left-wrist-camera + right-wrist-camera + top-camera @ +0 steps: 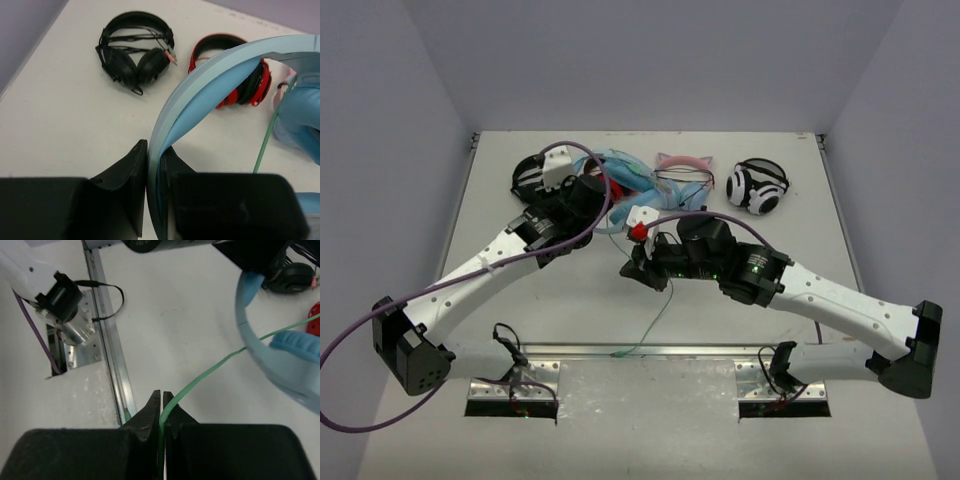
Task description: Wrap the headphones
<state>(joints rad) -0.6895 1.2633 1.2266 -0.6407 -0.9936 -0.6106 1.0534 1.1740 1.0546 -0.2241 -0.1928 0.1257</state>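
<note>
The light-blue headphones point(623, 176) are lifted at the back middle of the table. My left gripper point(155, 156) is shut on their smooth blue headband point(210, 75), which runs up and to the right between the black fingers. A padded blue cup point(302, 115) hangs at the right edge of the left wrist view. The thin pale-green cable point(210, 371) runs from the cup point(300, 347) down into my right gripper point(162, 399), which is shut on it. From above, the right gripper point(632, 268) sits near the table's middle, and the cable point(660, 305) trails toward the front edge.
Black headphones point(132, 55) and a red pair point(240, 85) lie behind the left gripper. A pink cat-ear pair point(680, 165) and a white-and-black pair point(758, 186) lie at the back right. A metal rail point(640, 350) lines the near table edge.
</note>
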